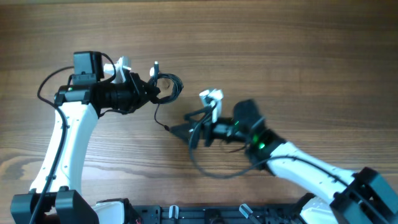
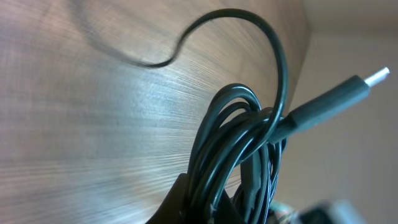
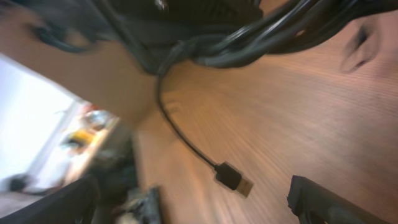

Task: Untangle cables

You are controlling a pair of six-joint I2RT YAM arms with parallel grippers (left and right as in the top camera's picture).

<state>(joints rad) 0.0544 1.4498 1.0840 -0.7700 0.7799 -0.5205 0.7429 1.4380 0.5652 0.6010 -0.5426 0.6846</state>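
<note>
- From overhead, we see the left gripper (image 1: 151,91) clamped on coiled thin black cables (image 1: 169,87), left of the brown wooden table's (image 1: 280,50) centre. The right gripper (image 1: 182,126) is nearby, fingers spread.
- Each of our wrist views shows a black metal-tipped plug (image 3: 235,179) ending one strand.

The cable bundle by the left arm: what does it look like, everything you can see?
The cable bundle is thin black cord, rubbery-looking, wound into several loops. The left claw is shut on it, holding it over the wooden table. One plug with a silver tip sticks out of the coil. A loose strand trails off toward the open right claw and ends in a flat USB plug, which nothing grips.
</note>
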